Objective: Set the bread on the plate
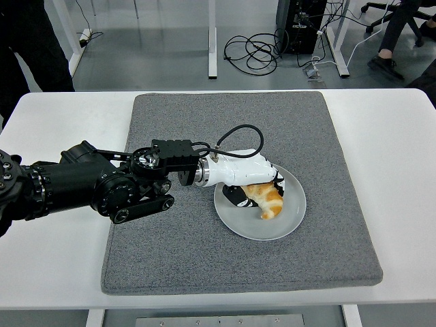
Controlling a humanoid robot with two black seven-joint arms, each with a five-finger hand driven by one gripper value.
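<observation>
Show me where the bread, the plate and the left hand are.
bread point(267, 200), head view, its middle.
plate point(286, 225), head view, bare right part.
left hand point(240, 174), head view, its white back.

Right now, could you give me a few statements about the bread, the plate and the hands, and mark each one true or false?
1. The bread is over the plate. True.
2. The left hand is closed on the bread. True.
3. The plate sits on the bare white table. False: it sits on the grey mat.
4. The right hand is holding the plate. False: no right hand is in view.
</observation>
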